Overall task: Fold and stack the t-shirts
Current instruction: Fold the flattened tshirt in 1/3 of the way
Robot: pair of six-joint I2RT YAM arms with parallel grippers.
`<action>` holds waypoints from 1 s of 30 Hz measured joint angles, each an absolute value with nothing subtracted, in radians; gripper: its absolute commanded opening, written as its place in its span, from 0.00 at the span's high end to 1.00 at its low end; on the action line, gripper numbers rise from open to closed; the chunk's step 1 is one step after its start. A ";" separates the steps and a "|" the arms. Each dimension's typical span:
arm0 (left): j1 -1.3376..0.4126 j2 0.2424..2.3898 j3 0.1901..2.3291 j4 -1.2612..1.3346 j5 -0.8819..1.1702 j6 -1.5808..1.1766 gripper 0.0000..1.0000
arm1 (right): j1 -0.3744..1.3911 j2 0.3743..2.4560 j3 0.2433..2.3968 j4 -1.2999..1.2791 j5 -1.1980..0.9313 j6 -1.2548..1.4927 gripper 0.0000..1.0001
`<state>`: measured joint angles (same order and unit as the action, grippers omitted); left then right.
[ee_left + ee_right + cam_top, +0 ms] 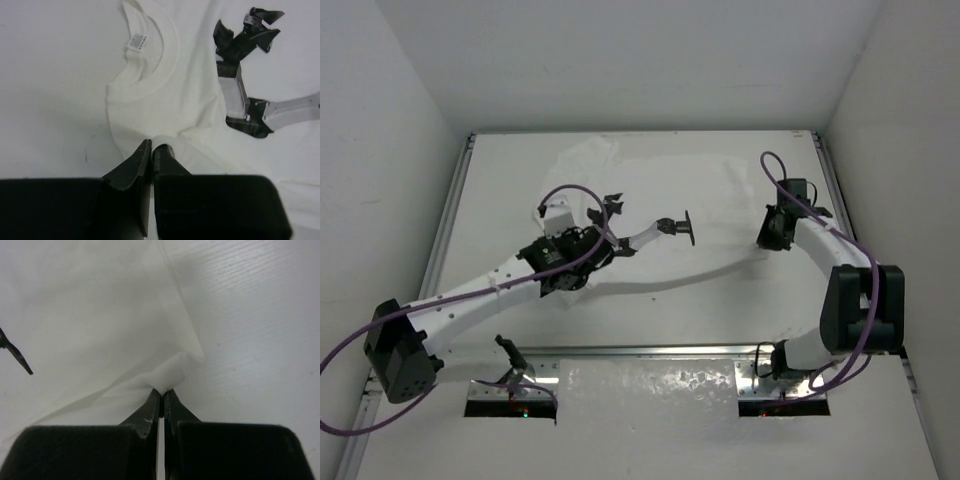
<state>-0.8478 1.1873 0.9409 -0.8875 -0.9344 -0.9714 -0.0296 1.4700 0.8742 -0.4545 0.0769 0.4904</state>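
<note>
Cloth is pinched at both sets of tips. The left gripper has its jaws pressed together on a small raised fold of the t-shirt, with barely a sliver of gap between them. Just beyond that fold we see the round collar lying flat, with a small label inside its far rim. To the right of the collar a black-and-white print of a jointed robot arm shows on the fabric.

The right gripper is closed too, its tips nipping the shirt's edge, where the fabric draws up into a little peak. From there the cloth spreads away ahead and to the left, and bare table lies to the right of the edge.

From above, we find the shirt spread across the middle of the table, its outline hard to trace against the white surface. The left arm reaches in from the near left and the right arm from the near right, with the two grippers well apart.
</note>
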 measured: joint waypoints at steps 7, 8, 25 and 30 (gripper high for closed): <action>-0.689 1.339 1.047 -0.706 -0.847 -0.772 1.00 | -0.030 1.585 0.987 -0.467 0.065 0.474 1.00; -0.684 1.376 1.084 -0.696 -0.845 -0.751 1.00 | -0.030 1.594 1.000 -0.469 0.060 0.471 1.00; -0.562 1.666 1.269 -0.604 -0.927 -0.588 1.00 | -0.030 1.795 1.201 -0.505 0.013 0.437 1.00; -0.530 1.691 1.300 -0.464 -0.959 -0.444 1.00 | -0.030 1.838 1.255 -0.508 0.013 0.426 1.00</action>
<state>-0.5297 1.6905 1.3003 -0.4641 -0.9592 -0.4438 -0.0296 1.8378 1.2552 -0.5076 0.0132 0.4255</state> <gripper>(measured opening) 0.018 0.002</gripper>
